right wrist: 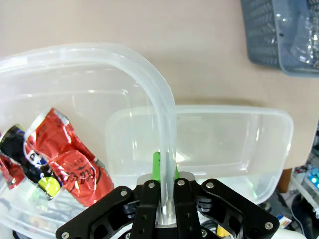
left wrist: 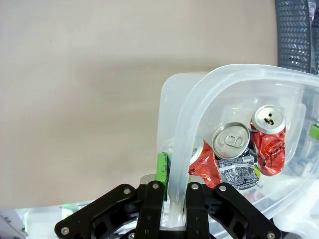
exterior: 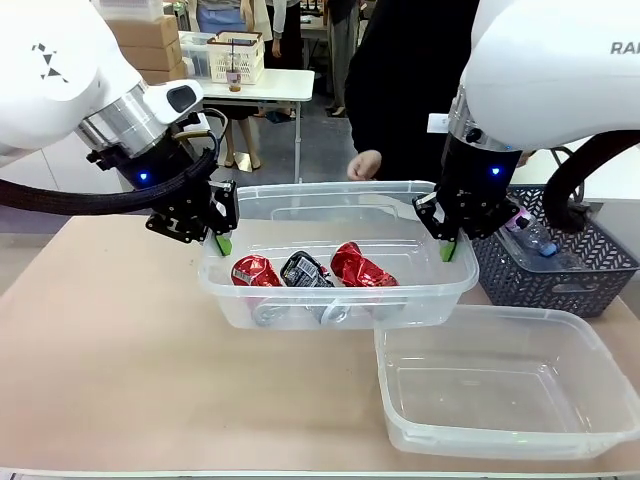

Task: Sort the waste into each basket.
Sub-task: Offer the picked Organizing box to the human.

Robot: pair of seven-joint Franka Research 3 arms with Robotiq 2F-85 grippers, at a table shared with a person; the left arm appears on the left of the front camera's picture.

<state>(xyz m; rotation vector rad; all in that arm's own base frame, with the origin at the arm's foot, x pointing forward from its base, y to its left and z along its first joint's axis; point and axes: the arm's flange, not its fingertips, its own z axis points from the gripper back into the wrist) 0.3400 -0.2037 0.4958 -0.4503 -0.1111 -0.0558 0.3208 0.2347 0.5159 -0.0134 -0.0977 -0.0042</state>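
From the front, the left fingers (exterior: 222, 241) pinch the left rim of a clear tub (exterior: 330, 188) and the right fingers (exterior: 447, 247) pinch its right rim. Three crushed cans (exterior: 305, 270) lie side by side inside it. An empty tub (exterior: 392, 400) sits on the table (exterior: 100, 350) at the near right. At the far right a dark lattice basket (exterior: 575, 285) holds a bottle (exterior: 530, 232). A person's hand (exterior: 363, 165) hangs beyond the far rim.

The left wrist view adds the grip up close: the left fingers (left wrist: 174, 175) are clamped on the clear tub's (left wrist: 199, 99) rolled rim, and the cans' (left wrist: 232, 142) silver tops show.

In the right wrist view the right fingers (right wrist: 165, 172) squeeze the clear tub's rim (right wrist: 149, 74). The empty tub (right wrist: 234, 110) lies beneath them, and the lattice basket (right wrist: 269, 35) is in the corner.
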